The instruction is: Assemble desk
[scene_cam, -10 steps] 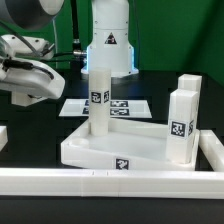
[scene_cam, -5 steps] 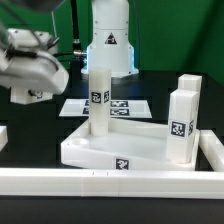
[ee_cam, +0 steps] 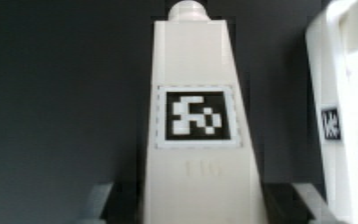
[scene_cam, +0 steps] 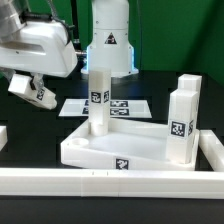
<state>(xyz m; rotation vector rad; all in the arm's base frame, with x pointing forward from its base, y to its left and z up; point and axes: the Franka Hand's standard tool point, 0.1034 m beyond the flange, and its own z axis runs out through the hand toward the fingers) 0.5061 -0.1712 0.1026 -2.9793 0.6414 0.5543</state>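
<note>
The gripper grips a leg lengthwise along its fingers (tag facing the wrist camera), well off to the side of the slab where another leg stands upright.

Black-and-white square tags, no readable words on them: one on the upright leg, one on the slab front rim, one on the leg at exterior view's right, several on the marker board. Warning triangle sign on the robot base. Wrist view: tag on a leg, faint embossed digits below, unreadable.
</note>
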